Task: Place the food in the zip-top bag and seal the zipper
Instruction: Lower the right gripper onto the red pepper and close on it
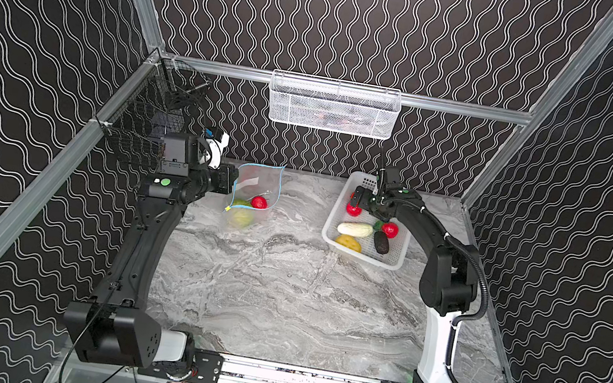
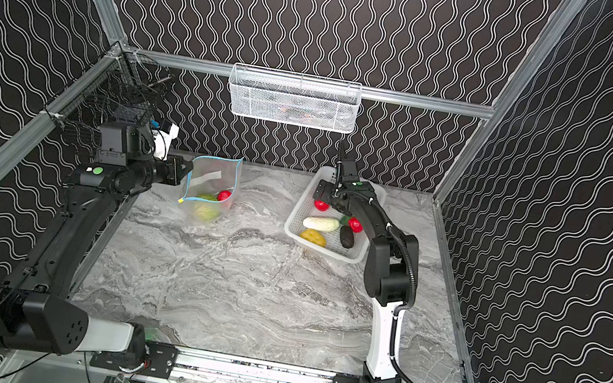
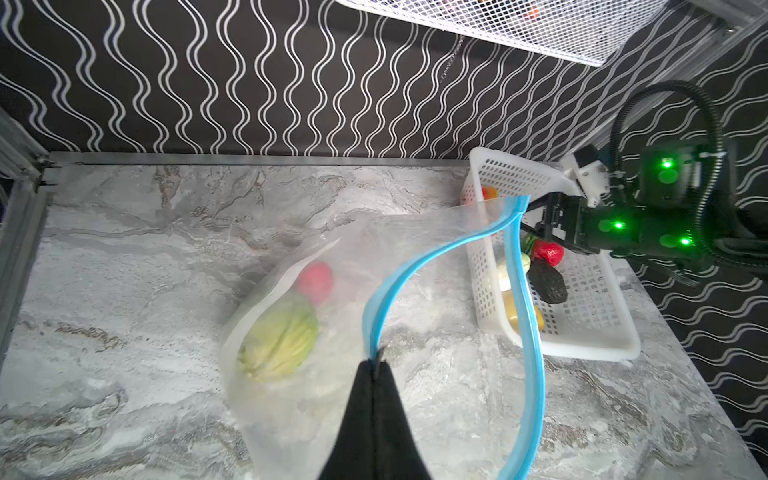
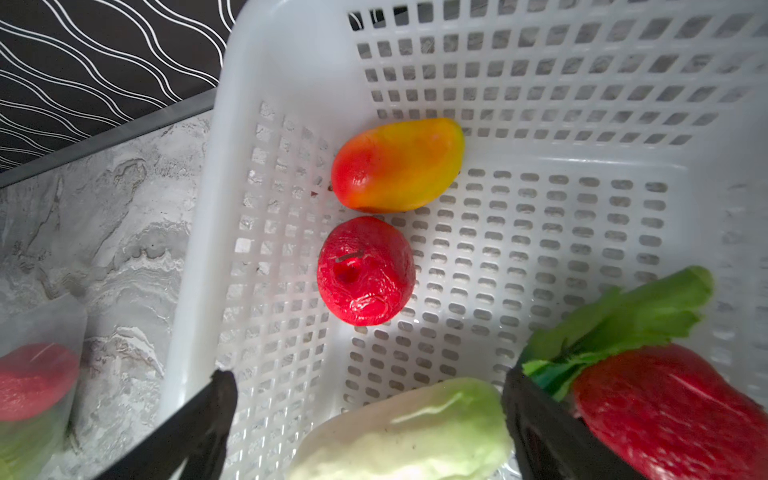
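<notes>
Far left on the table (image 1: 278,301), the left gripper (image 3: 376,365) is clamped on the zipper (image 3: 436,257), propping the zip-top bag (image 1: 255,188) open for loading; the cabbage (image 1: 240,217) and a red fruit (image 1: 259,202) lie inside. The right gripper (image 4: 368,376), jaws apart, hangs over the wrinkled red fruit (image 4: 365,270) in the white basket (image 1: 335,216), probably to pick it.

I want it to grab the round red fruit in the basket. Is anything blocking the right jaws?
No. The open right gripper hangs over the basket, and the red fruit lies bare ahead of it.
</notes>
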`<state>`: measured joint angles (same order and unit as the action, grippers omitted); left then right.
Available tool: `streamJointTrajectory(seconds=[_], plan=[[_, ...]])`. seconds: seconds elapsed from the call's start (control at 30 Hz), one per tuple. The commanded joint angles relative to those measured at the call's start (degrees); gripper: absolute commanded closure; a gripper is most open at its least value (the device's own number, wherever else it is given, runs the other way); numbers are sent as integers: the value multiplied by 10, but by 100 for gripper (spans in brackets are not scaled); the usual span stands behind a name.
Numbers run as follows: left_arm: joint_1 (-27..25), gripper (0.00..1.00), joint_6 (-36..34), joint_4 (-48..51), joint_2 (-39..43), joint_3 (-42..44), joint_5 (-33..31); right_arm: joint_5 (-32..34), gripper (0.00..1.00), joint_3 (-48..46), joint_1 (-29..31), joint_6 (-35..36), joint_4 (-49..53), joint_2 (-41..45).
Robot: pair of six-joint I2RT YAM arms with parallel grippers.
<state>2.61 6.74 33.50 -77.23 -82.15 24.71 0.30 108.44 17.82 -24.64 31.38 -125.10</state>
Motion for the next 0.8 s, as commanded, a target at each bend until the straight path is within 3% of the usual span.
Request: streamJointTrajectory(seconds=[0.0,0.47,0.77], plan=[[0,100,5,-15,-3,-4,23,0,1,3,-1,0,-9,-8],[-1,100,23,-30,0,19,33,-3,1,25,-5,1,-17,-38],[-1,100,15,-25,13,32,28,-3,5,100,-6,6,7,-89]])
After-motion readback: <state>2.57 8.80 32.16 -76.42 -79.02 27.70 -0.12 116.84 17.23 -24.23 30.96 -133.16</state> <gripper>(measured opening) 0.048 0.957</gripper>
